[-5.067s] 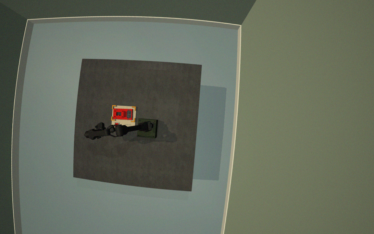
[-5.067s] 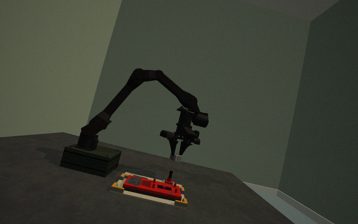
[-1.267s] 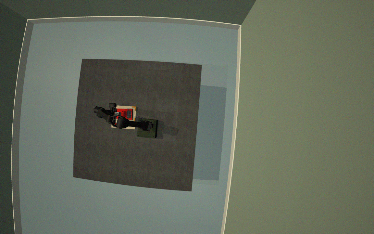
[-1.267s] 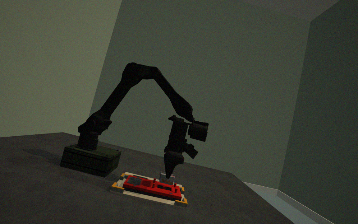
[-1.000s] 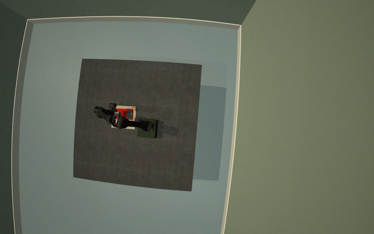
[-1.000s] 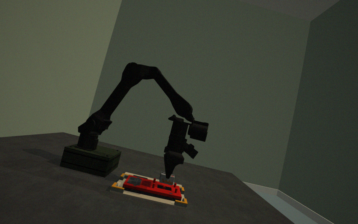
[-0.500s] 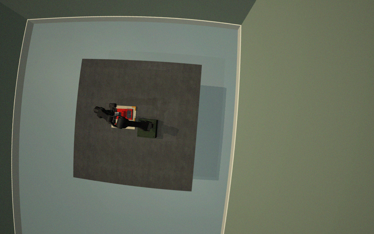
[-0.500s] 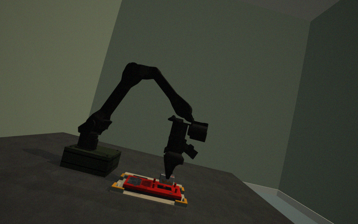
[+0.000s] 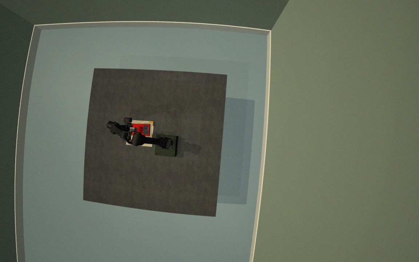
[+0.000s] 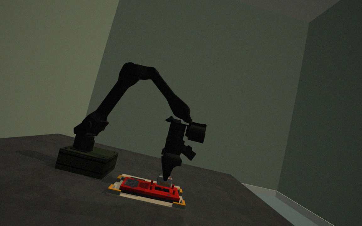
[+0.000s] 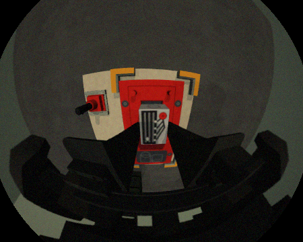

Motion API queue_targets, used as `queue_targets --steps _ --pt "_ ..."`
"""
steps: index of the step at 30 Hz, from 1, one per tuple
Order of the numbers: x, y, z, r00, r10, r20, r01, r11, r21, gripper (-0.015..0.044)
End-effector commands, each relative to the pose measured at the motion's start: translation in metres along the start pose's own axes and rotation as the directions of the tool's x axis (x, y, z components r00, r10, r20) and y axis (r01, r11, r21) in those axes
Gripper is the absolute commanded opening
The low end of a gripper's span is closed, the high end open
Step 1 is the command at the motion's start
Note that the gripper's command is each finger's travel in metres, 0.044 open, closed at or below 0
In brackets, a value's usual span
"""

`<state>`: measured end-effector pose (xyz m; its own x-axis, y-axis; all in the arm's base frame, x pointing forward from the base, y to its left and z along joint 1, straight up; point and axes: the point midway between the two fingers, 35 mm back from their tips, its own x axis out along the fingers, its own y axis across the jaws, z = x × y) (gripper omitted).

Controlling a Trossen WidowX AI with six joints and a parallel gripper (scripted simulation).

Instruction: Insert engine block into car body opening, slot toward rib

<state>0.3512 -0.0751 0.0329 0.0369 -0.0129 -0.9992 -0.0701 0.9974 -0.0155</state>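
My gripper point(image 10: 165, 179) point(image 11: 153, 125) is shut on the grey engine block point(image 10: 169, 182) point(image 11: 161, 134). It holds the block upright over the red car body point(image 9: 136, 126) point(image 10: 164, 195) point(image 11: 151, 84). The block's top, with dark slots and a red round cap, faces the wrist camera. The opening point(image 10: 162, 188) point(image 11: 151, 102) is a dark rectangle, seen in part beyond the block in the wrist view and below it in the exterior view. The block appears raised above the body. The block's underside and the rib cannot be made out clearly.
The body lies on a cream tray point(image 9: 139, 145) point(image 10: 148, 199) point(image 11: 97, 84) with orange corner brackets point(image 10: 114, 189) point(image 11: 196, 82). Short red pegs point(image 10: 172, 186) point(image 11: 168, 93) rise from the body. A red piece with a black rod point(image 11: 85, 108) sits in a socket at the tray's left in the wrist view.
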Motion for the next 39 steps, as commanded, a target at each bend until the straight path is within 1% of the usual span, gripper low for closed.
queue_targets --steps 1,39 --pt "0.0007 0.0007 0.0002 1.0 0.005 0.001 -0.005 1.0 0.001 0.0158" --pt "0.0064 0.0007 -0.0005 1.0 0.005 0.001 -0.005 1.0 0.001 0.0158"
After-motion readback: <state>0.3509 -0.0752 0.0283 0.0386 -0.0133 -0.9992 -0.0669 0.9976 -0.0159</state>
